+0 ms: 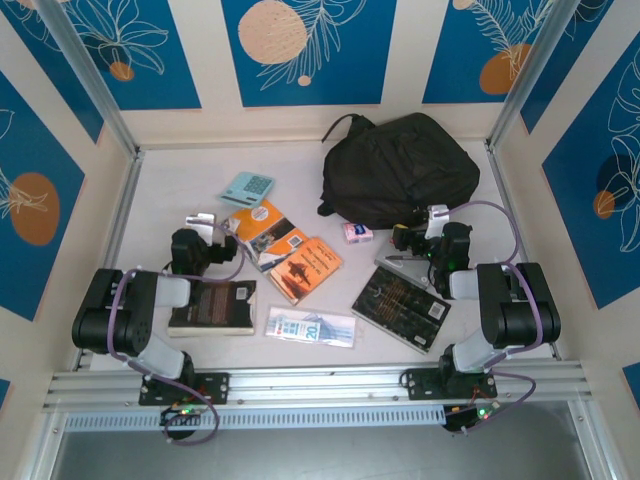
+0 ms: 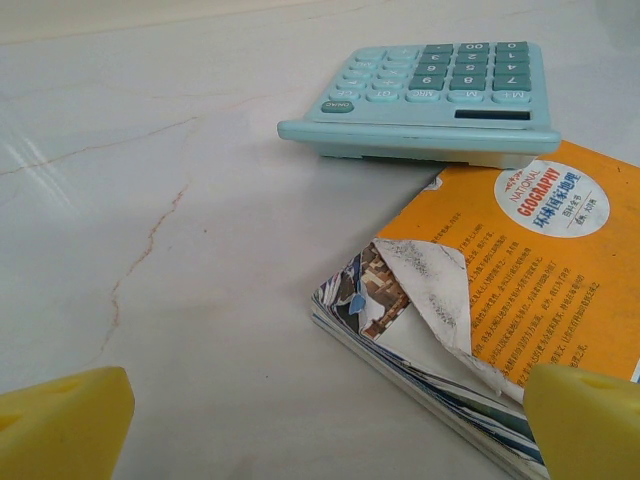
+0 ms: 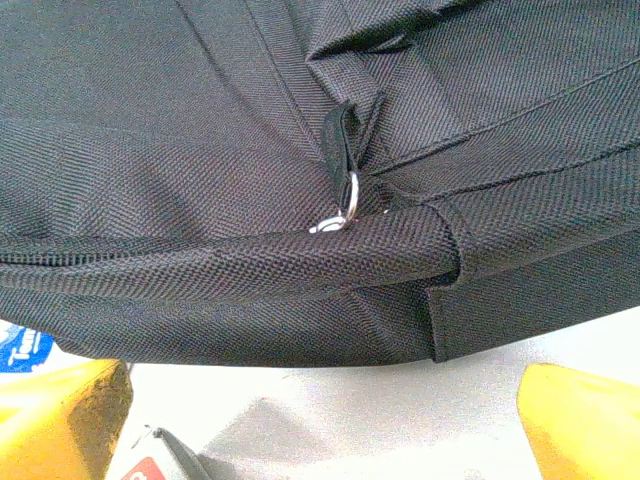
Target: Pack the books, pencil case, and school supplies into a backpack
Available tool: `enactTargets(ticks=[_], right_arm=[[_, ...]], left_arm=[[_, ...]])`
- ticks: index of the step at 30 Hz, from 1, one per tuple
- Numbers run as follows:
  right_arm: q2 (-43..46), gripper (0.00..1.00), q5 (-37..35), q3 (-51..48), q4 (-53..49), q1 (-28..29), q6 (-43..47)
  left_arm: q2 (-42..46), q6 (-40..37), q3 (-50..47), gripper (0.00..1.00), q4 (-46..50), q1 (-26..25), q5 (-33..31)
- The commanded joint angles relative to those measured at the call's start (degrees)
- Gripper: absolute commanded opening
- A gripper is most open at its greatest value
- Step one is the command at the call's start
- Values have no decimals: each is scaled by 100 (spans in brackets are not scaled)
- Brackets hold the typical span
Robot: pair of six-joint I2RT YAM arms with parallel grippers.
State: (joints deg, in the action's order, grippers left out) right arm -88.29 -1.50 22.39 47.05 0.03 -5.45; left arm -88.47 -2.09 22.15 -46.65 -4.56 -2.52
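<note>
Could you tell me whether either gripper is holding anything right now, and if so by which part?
Nothing is held. The left gripper is open near an orange book; the right gripper is open facing the backpack.

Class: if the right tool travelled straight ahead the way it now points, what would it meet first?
Most likely the black backpack, near its zipper pull. The open right tool faces the bag's side at close range, though depth is uncertain.
</note>
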Motion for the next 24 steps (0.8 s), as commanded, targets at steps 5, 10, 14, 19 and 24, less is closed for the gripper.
enactTargets(ticks=[5,10,14,19,24], right_arm=[[66,99,-19,107,69,-3,97],[62,99,-26,101,67,4,101],[58,99,-1,118,32,-3,97],[62,99,-9,120,41,-3,97],[84,99,-53,64,125,15,106]], left_arm=[[49,-82,123,100,-32,92,147],[48,-75,131,100,-19,89,147],[40,-73,136,100,-19,87,148],[48,-73,131,100,-19,88,156],[435,-134,100,100,244,87,226]])
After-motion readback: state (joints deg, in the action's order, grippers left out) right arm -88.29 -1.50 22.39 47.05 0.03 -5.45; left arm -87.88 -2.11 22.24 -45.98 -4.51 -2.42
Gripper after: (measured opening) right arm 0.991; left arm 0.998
